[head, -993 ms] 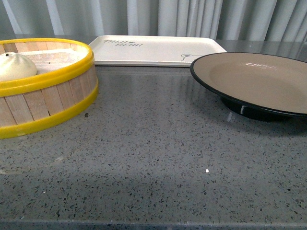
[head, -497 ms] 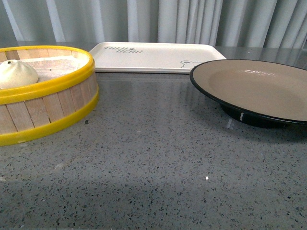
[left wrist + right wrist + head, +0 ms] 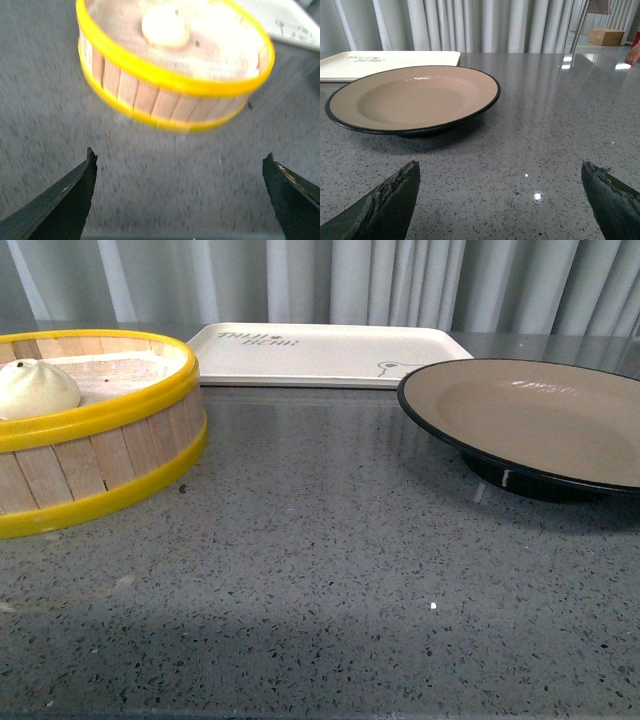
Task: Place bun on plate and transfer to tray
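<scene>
Framing shifted slightly (bun [image 3: 38,388] in steamer [image 3: 100,455]).

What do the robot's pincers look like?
Only the tips show. The left pincer has two dark, almost black fingers shaped like pointed wedges. The right pincer has the same dark wedge fingers, with a rough, scuffed-looking surface. No cables, markings or arms are in view.

The bun [image 3: 165,26] sits in the steamer basket [image 3: 150,95]; left pincer [image 3: 180,153] (jaws wide) hangs nearby.
</scene>
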### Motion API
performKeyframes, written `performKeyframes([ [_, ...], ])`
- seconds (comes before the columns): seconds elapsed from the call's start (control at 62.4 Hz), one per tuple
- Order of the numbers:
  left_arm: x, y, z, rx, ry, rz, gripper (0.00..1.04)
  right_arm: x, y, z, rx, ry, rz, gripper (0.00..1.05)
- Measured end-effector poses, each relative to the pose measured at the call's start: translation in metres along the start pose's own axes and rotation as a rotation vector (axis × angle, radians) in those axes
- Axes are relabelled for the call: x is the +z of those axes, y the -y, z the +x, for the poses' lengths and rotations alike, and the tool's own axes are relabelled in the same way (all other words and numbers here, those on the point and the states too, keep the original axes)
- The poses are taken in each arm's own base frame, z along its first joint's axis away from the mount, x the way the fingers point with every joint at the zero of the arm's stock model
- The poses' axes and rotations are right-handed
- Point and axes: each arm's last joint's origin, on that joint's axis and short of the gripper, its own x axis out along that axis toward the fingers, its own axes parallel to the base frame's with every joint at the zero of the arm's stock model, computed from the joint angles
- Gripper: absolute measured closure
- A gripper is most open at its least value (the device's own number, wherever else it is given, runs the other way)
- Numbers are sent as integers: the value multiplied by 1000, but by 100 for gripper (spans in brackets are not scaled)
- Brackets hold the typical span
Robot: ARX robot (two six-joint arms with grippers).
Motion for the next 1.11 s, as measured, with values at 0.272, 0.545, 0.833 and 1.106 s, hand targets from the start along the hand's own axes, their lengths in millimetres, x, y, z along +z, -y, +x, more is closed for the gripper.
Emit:
performKeyframes([
  [0.272, 73, 26, 45, -32, 77, 57, 7, 0, 0, 0, 0, 0, 0, 9],
  [0.545, 117, 60, 113, -33, 13, 172, 7, 0, 0, 0, 0, 0, 0, 9],
  [0.833, 114, 57, 148, 43, -86, 251, 7, 0, 0, 0, 0, 0, 0, 9],
  [1.106, 102, 50, 158, 62, -162, 283, 7, 0, 0, 0, 0, 0, 0, 9],
])
